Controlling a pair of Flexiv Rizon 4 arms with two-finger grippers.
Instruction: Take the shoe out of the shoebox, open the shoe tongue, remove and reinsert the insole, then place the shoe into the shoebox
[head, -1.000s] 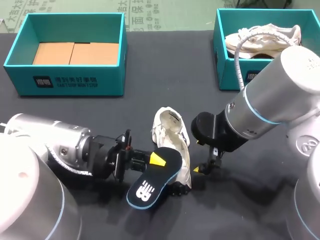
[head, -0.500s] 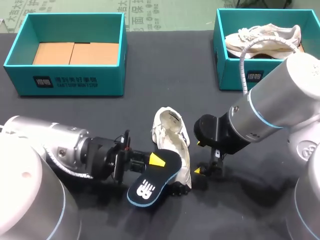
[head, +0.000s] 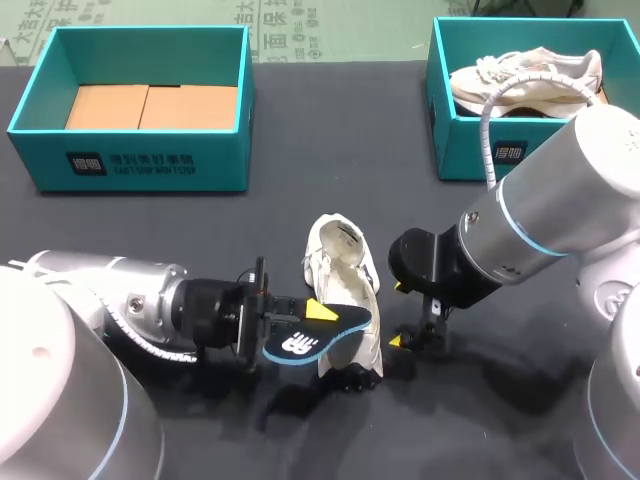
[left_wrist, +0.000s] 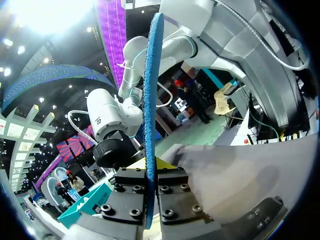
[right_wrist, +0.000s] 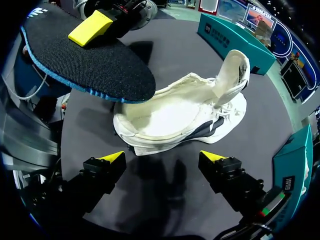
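Shoe (head: 345, 285) out on counter (head: 300, 180), insole (head: 300, 345) pulled and pinched between left fingers (head: 318, 310); right fingers (right_wrist: 112, 157) spread wide, empty; reinsertion and boxing remain.

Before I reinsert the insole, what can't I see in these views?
Head view: the shoe's middle, covered by the insole.
Left wrist view: the shoe does not show; the edge-on insole splits the view.
Right wrist view: one end of the insole, cut off by the black rim.

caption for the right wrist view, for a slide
Open right gripper facing the white sneaker, left gripper holding the dark blue-edged insole over it
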